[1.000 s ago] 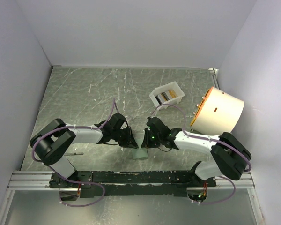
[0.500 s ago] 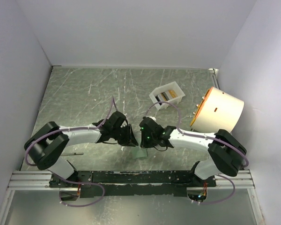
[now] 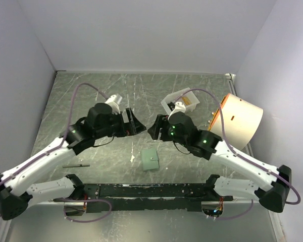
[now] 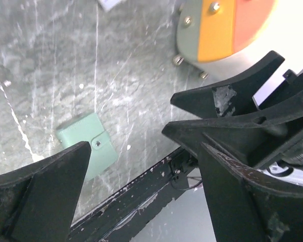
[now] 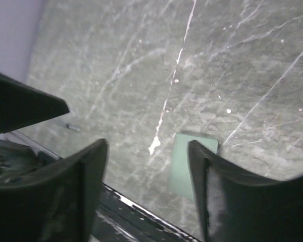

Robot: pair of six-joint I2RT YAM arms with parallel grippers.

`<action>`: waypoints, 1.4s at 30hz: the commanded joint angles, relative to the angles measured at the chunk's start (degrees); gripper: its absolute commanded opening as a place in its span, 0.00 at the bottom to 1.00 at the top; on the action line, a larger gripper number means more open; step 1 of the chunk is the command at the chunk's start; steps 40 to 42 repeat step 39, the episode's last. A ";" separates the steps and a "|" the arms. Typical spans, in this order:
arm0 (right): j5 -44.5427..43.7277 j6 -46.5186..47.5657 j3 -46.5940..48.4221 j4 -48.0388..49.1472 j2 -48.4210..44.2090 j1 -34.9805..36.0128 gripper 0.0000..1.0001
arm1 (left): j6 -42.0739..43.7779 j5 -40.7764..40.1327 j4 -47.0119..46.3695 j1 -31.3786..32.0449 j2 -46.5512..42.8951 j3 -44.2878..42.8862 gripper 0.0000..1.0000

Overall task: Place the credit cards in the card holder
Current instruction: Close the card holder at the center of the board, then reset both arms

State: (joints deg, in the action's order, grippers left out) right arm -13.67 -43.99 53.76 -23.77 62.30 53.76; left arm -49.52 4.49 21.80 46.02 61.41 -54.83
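We see a grey-green marbled table (image 3: 91, 96), and we place everything by the holder (image 3: 150, 160) that lies flat on it. A cream drum (image 3: 240, 123) with an orange face lies on its side well to the right of the holder and farther back. A black rail (image 3: 141, 190) runs along the table's edge just in front of the holder. The left arm reaches in from the holder's left and the right arm from its right. The left gripper (image 3: 136, 123) hangs behind and slightly left of the holder, its jaws spread wide with nothing between them. The right gripper (image 3: 155, 130) hangs just behind the holder, its tips facing the left gripper and apart from it. Its jaws stand parted and hold nothing. A white tray (image 3: 167, 106) sits behind the holder and to the right, partly hidden by the right arm. The holder itself is folded shut, snap (image 4: 97, 143) up, touched by neither gripper. The cards (image 3: 188, 101) stand in the tray, with only a gold edge plain to us, and we cannot tell how many there are. A thin dark stick (image 3: 76, 165) lies well left of the holder.
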 commanded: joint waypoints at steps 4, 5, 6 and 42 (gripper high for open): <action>-7.93 1.50 3.19 -7.27 -7.17 0.18 1.00 | 8.55 -6.02 12.31 0.00 -8.55 -6.93 1.00; -8.46 1.62 3.20 -7.50 -8.06 0.13 1.00 | 9.31 -5.80 12.60 -0.01 -9.54 -7.20 1.00; -8.71 1.81 3.24 -7.36 -9.23 0.12 1.00 | 10.16 -5.50 12.76 -0.04 -10.57 -7.41 1.00; -10.37 0.53 -5.81 -0.55 -19.80 0.17 1.00 | 9.61 -7.06 11.49 -0.02 -23.00 1.49 0.98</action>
